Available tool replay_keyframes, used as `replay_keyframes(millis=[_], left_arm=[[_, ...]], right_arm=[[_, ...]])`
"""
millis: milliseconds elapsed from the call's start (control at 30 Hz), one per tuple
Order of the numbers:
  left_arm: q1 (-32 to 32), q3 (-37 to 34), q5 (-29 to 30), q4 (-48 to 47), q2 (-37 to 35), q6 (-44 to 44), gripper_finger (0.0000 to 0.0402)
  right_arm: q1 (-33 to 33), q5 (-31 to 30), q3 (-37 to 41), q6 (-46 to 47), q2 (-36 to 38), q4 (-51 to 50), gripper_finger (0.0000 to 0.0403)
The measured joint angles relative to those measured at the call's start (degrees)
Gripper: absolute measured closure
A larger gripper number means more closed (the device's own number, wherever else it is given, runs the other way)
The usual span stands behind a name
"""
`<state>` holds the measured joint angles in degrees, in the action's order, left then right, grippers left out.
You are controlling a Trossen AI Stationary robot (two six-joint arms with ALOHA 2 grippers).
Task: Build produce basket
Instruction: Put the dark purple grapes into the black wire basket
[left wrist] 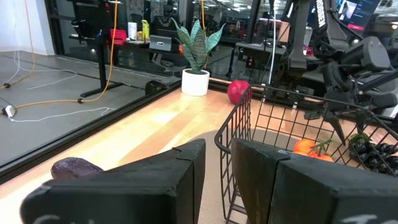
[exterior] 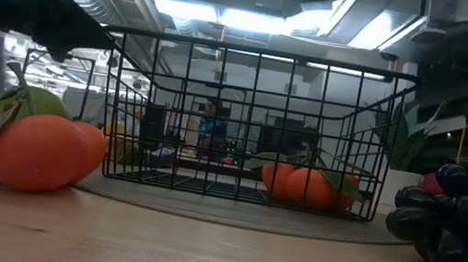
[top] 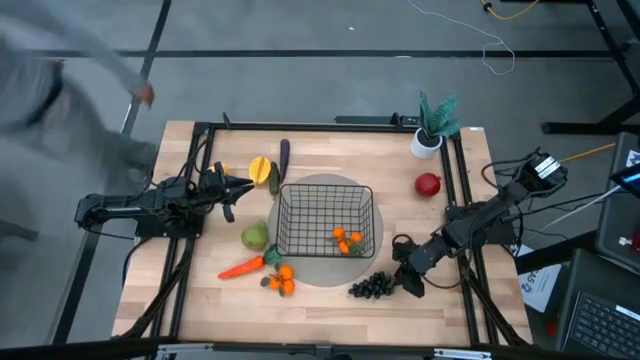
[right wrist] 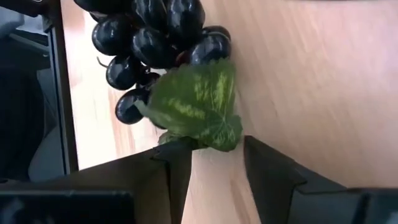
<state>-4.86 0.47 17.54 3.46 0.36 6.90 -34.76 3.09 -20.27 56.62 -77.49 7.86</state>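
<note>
The black wire basket [top: 325, 220] stands on a grey round mat, with small oranges [top: 347, 240] in it. Around it lie a yellow piece [top: 260, 170], a dark eggplant [top: 284, 155], a green pear [top: 254, 236], a carrot [top: 242, 267], more oranges [top: 280, 278], dark grapes [top: 372, 286] and a red apple [top: 427, 184]. My left gripper [top: 240, 185] is empty, its fingers a narrow gap apart [left wrist: 216, 165], to the left of the basket beside the yellow piece. My right gripper [top: 408, 280] is open, low over the table just right of the grapes [right wrist: 155, 37]. My right gripper comes steeply down from the table's right, its open fingers standing at the green leaf [right wrist: 193, 106] on the grapes' near side. The leaf's edge meets one fingertip [right wrist: 177, 152]; I cannot tell whether they touch. The grapes lie on the table.
A teal plant in a white pot [top: 435, 125] stands at the far right corner. Black rails run along the table's left and right sides. A blurred person [top: 60, 80] moves beyond the far left corner. Bare wood lies along the near edge.
</note>
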Motion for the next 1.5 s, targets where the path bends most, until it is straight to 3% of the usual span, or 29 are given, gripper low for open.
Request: replay_keyframes(millis=[400,767,1000,1267,1500], left_arm=[[0.0,0.0,-0.02,0.0,0.0,0.0,0.0333],[0.0,0.0,0.0,0.0,0.0,0.0,0.0333],[0.0,0.0,-0.01,0.0,0.0,0.0,0.0333],[0.0,0.0,0.0,0.0,0.0,0.0,0.0333],[0.0,0.0,0.0,0.0,0.0,0.0,0.0333]], right_arm=[[0.0,-0.45,-0.79,0.02,-2.43,5.2,0.027],[0.0,-1.61,-1.44,0.09,-2.41,5.25,0.0394],[0.0,-2.96,-1.44,-0.61,-2.41,6.83,0.0401],[0.04,-3.74,-1.46,-13.65,-2.39,20.4,0.0402],[0.04,-8.13,-1.46,-21.19,-2.39,25.3,0.0403]])
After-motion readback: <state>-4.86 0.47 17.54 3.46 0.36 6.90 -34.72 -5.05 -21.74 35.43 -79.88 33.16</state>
